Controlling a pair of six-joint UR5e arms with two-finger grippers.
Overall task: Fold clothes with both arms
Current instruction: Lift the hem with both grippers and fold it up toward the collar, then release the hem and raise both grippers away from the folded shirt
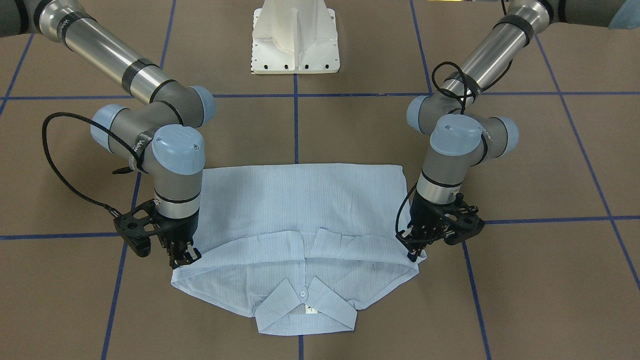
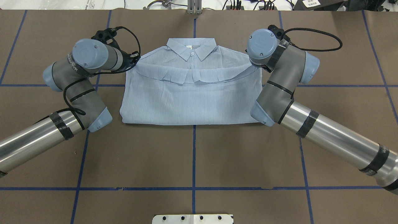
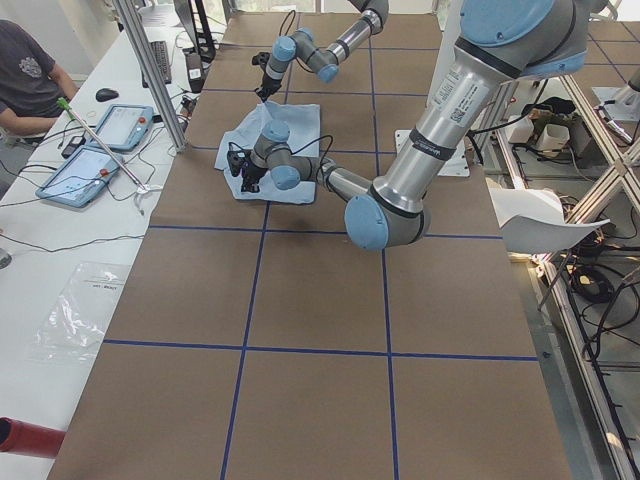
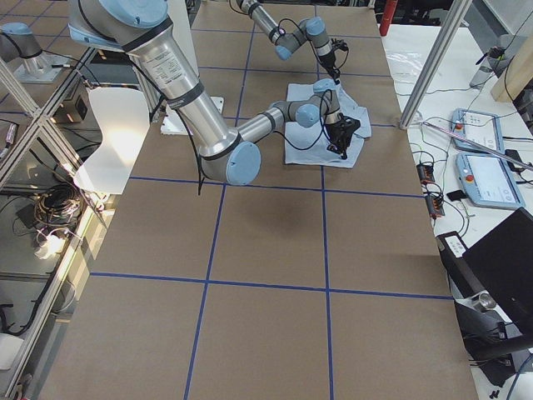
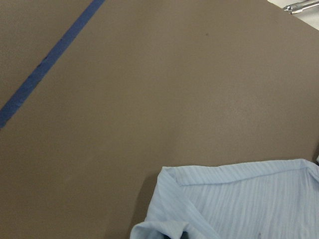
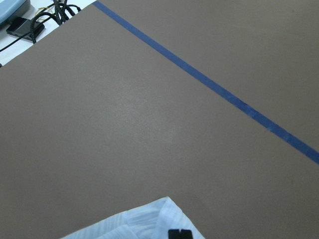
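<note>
The light-blue shirt lies flat on the brown table, its lower part folded up towards the collar. It also shows in the overhead view. My left gripper is low at one end of the folded-over edge and appears shut on the fabric there. My right gripper does the same at the other end. The left wrist view shows a bunched shirt corner. The right wrist view shows a shirt corner beside a black fingertip. In the overhead view the right gripper is hidden under its wrist.
The white pedestal base stands behind the shirt on the robot's side. Blue tape lines cross the brown table. An operator sits by tablets beyond the table's far edge.
</note>
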